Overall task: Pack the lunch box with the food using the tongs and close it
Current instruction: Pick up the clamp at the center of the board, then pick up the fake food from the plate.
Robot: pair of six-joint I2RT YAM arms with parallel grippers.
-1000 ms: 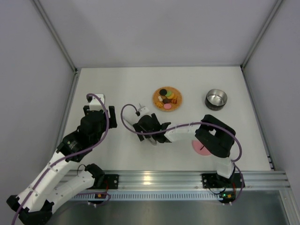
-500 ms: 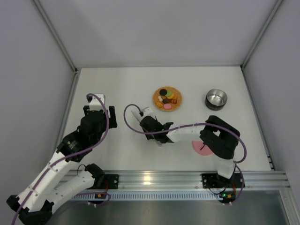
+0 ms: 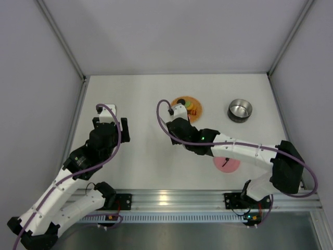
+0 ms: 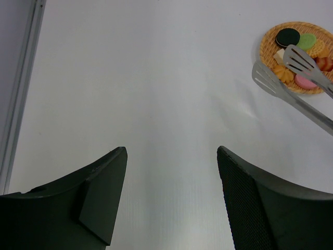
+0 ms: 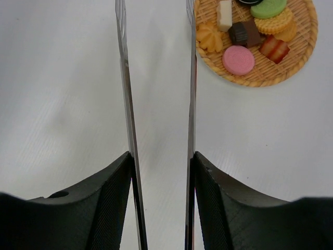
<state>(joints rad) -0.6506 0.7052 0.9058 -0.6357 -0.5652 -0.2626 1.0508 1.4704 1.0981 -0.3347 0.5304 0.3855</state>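
My right gripper (image 5: 161, 159) is shut on the tongs (image 5: 125, 104), one silver arm against each finger, the arms still spread apart. The tong tips (image 4: 291, 65) hang over the near-left edge of the woven mat (image 5: 307, 41) that carries the food (image 5: 238, 60): pink, brown, orange, green and cream pieces. From above, the right gripper (image 3: 179, 117) hides part of that mat (image 3: 196, 112). The steel lunch box (image 3: 240, 110) stands empty at the far right. My left gripper (image 4: 171, 156) is open over bare table, well left of the mat, holding nothing.
The pink round lid (image 3: 227, 163) lies flat near the front edge, partly under the right arm's forearm. White walls enclose the table on three sides; an aluminium rail (image 3: 171, 198) runs along the near edge.
The right arm has swung the tongs up and right, from the table's middle to the food mat, now covering its left half. The left arm has stayed still.
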